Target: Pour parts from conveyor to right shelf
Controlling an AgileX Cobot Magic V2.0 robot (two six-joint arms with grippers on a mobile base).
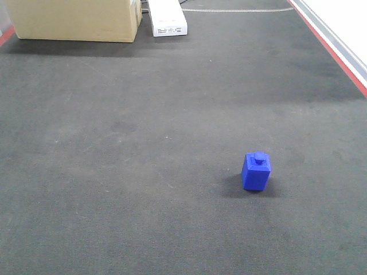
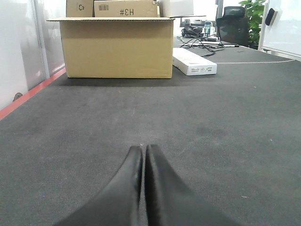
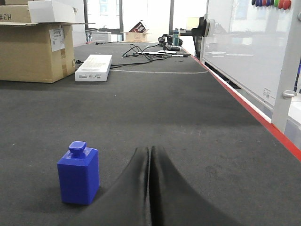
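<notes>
Left gripper: black fingers pressed together, holding nothing, well above the conveyor, a dark grey felt-like belt. Far left end: open cardboard box standing on the belt, with a flat white carton just beside it. Right of centre: one blue part, upright, knob on top. Right gripper: fingers closed tip to tip, near the part but not touching it. Right margin: red edge stripe, then a whiteboard panel. Background: cables, office chair, potted plant.
</notes>
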